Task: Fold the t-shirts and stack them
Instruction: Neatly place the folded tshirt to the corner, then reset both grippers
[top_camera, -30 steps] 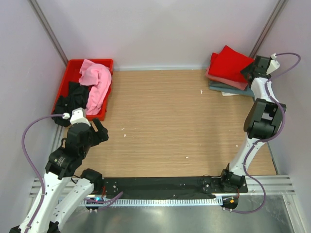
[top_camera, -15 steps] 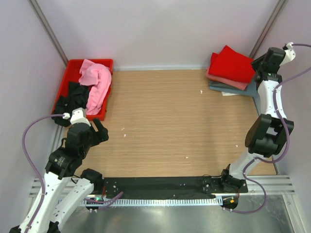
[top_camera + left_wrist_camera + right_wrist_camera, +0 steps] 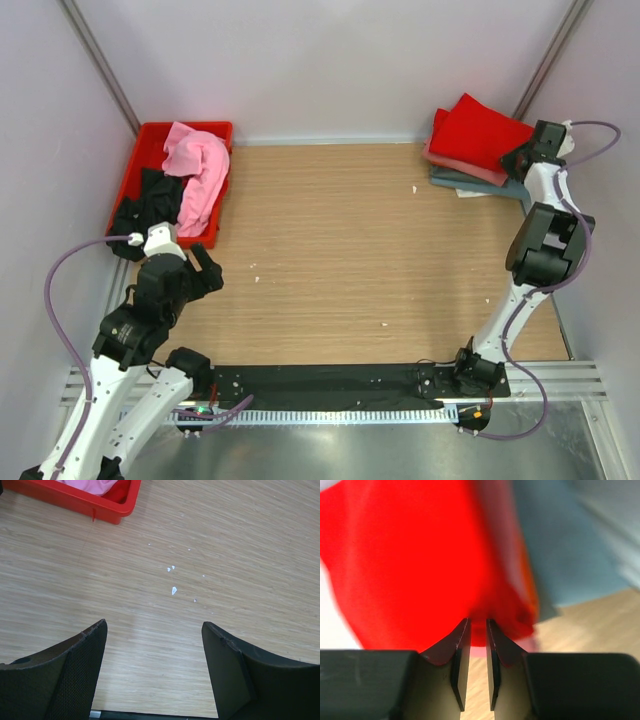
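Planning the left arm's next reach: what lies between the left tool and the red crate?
Only bare wooden table with a few white flecks; the left wrist view shows it, left tool to red crate.

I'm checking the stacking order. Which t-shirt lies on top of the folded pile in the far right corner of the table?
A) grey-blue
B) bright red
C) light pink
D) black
B: the bright red t-shirt lies uppermost on the pile, over the salmon pink t-shirt, with the grey-blue t-shirt below that.
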Controlling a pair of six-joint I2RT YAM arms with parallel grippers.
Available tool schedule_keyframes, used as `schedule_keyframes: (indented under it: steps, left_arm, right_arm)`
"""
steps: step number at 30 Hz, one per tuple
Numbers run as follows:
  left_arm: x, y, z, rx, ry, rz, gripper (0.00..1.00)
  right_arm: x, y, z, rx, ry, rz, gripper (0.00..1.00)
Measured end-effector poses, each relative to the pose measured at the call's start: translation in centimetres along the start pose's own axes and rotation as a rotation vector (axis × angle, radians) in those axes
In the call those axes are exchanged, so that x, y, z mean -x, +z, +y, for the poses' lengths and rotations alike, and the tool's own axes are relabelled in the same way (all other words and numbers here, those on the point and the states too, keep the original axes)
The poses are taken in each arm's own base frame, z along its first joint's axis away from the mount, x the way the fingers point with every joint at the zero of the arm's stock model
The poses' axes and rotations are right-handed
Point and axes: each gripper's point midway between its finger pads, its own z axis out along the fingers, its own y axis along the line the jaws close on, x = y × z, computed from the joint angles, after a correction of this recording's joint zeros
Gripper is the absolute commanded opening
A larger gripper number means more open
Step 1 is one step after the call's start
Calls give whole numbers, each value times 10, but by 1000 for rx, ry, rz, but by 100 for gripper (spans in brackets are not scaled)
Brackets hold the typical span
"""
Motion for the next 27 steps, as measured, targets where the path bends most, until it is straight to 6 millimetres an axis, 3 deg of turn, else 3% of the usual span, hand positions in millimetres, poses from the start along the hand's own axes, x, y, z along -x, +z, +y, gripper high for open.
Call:
schedule_keyframes:
  steps: [4,6,8,13,15,17,19,21,23,25,27]
  left_arm:
    - [0,0,0,0,0,0,77]
    - [0,0,0,0,1,0,77]
    - [0,1,0,1,1,2,77]
    - [-2,4,0,9,8,15,77]
    - [-2,4,0,10,12,16,78]
    - [-1,4,-1,7,20,11,82]
    - [1,5,-1,5,34,5,87]
    - [2,4,-1,4,42,0,90]
    - [3,4,-2,-4,45,-4,93]
    - [4,3,-4,-17,51,-7,94]
    - [5,2,-6,-32,54,-8,95]
  right_arm:
    - [19,-14,-36,-133,-1,-70,30]
    - [33,-31,-47,-195,-5,-112,41]
    - [52,-56,-44,-215,-12,-172,52]
    - [89,-145,6,-113,-48,-335,72]
    - [91,-185,35,-26,-77,-382,76]
    - [77,-226,71,91,-121,-394,78]
    - [50,-255,110,223,-180,-366,78]
    - [-1,-273,147,360,-267,-280,79]
    - [-62,-278,168,448,-355,-157,79]
    - [-153,-283,179,534,-469,17,80]
    - [-238,-285,163,563,-574,177,82]
